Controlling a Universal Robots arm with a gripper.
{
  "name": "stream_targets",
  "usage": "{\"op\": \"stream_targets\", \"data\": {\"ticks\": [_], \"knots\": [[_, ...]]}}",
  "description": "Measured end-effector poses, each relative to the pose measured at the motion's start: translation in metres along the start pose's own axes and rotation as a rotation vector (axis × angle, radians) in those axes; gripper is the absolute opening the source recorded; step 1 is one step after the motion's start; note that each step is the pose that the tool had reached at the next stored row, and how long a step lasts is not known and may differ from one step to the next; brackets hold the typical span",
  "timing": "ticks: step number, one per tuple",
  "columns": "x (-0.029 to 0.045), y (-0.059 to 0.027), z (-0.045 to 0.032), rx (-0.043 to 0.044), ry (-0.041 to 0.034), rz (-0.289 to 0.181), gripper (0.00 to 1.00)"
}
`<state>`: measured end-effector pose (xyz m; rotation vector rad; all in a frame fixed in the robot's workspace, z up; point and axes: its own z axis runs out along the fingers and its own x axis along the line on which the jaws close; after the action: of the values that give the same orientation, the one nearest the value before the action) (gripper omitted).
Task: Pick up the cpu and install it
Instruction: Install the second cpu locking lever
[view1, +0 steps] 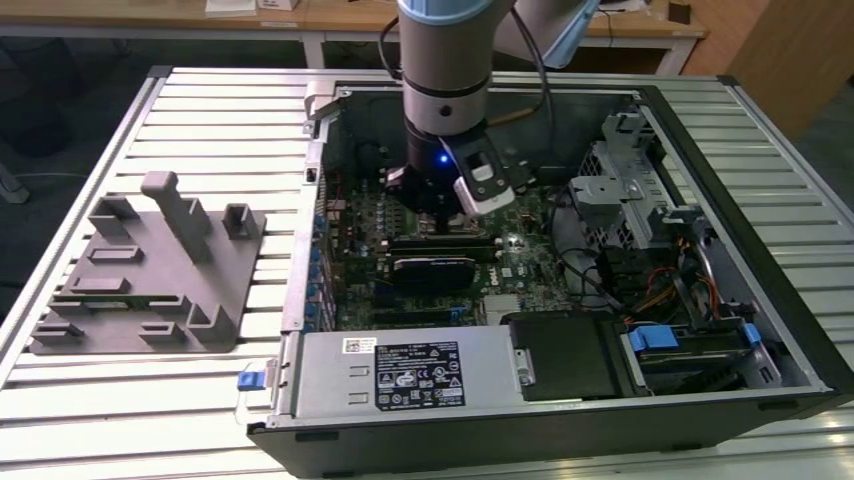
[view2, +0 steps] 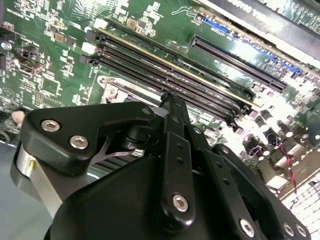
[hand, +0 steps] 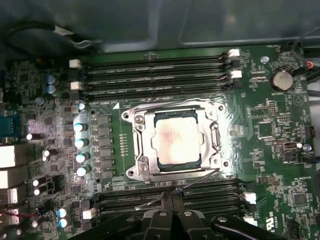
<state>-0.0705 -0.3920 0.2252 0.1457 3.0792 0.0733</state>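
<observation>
1. Exterior view is showing one grey robot arm (view1: 451, 70) reaching down into one open black computer case (view1: 747, 250); the arm's lower end is covering the spot on the green motherboard (view1: 534, 255) beneath it, so the chip is sitting hidden there.
2. One grey plastic fixture tray (view1: 140, 275) is lying on the slatted table (view1: 747, 100) at the exterior view's left, well apart from the case.
3. First wrist view is showing one small flat square cpu with a silvery-grey metal top (hand: 176, 142) sitting inside its metal socket frame (hand: 138, 141), between two banks of dark memory slots (hand: 155, 72).
4. One black gripper (hand: 172, 197) is sitting just beside the socket, its fingers pressed together and holding nothing, apart from the cpu.
5. Second wrist view is being largely blocked by the gripper's black linkage (view2: 175, 165).
</observation>
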Motion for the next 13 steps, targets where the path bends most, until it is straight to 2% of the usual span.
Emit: {"op": "stream_targets", "data": {"ticks": [7, 9, 13], "knots": [[0.0019, -0.0004, 0.0009, 0.0001, 0.0015, -0.017, 0.11], [0.0019, -0.0004, 0.0021, -0.0002, 0.0131, -0.017, 0.11], [0.002, -0.0006, 0.0049, 0.0027, 0.0457, -0.016, 0.11]]}}
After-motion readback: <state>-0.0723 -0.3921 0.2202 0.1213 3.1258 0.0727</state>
